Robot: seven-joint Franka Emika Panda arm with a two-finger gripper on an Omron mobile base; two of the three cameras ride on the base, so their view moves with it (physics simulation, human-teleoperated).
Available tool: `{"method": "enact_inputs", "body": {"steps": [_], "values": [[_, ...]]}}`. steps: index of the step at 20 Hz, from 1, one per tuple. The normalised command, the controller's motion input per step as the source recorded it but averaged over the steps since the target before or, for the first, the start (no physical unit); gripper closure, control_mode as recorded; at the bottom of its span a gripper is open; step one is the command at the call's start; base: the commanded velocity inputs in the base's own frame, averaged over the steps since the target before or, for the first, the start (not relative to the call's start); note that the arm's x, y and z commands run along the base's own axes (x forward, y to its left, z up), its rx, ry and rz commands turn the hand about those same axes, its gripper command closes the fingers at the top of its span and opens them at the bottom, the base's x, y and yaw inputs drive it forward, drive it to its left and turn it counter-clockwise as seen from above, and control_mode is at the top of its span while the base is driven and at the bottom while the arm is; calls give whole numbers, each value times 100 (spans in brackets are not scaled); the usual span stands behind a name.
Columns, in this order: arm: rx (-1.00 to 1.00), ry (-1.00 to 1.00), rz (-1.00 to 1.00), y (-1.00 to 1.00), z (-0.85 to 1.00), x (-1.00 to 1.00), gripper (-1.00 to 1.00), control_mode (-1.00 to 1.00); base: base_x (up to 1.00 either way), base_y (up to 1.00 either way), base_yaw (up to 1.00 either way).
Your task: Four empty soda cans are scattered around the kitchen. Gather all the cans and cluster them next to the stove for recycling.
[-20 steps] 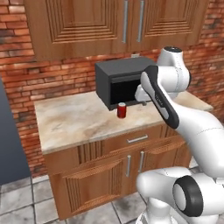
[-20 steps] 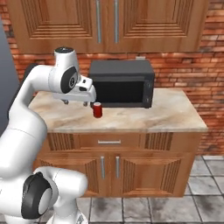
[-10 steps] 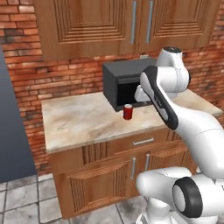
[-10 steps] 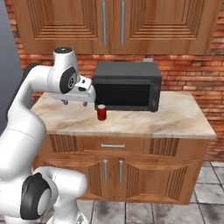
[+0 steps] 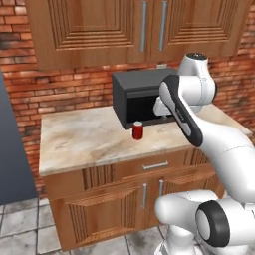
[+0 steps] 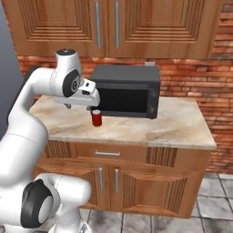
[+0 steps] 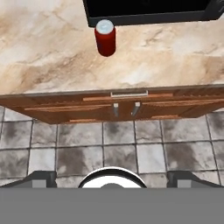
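Starting at the left of the left base view, a dark grey panel [image 5: 9,149] is standing beside the beige marbled counter [image 5: 84,137], which is running along the red brick wall [image 5: 55,92] under the brown wooden upper cabinets [image 5: 99,30]. Further right on that counter, one red soda can [image 5: 138,130] is standing upright just in front of the black microwave [image 5: 137,94], near its lower left corner. To the right of the can, my white arm [image 5: 182,112] is crossing in front of the microwave's door.

In the right base view, my arm is rising from the left, and my hand [image 6: 86,95] is hanging above the counter, just left of and higher than the can [image 6: 96,118], apart from it. The microwave [image 6: 127,91] is sitting right behind the can, and the counter [image 6: 182,127] is stretching on to the right.

Looking down along my hand, I am seeing the can's silver top [image 7: 105,27] against the microwave's bottom edge [image 7: 148,17], with the drawer handle [image 7: 129,93], the two cabinet door handles [image 7: 126,109] and the grey stone tile floor [image 7: 122,144] below the counter edge. I am holding my fingers spread wide apart with nothing between them; their dark tips [image 7: 41,177] are sitting at the far corners of this view.
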Motion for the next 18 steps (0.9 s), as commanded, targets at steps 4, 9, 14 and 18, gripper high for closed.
{"method": "enact_inputs", "body": {"steps": [4,9,14,18], "values": [[0,0,0,0,0,0,-100,100,40,-16,14],[0,0,0,0,0,0,-100,100,56,0,12],[0,0,0,0,0,0,-100,100,50,0,9],[0,0,0,0,0,0,-100,100,34,-2,6]]}}
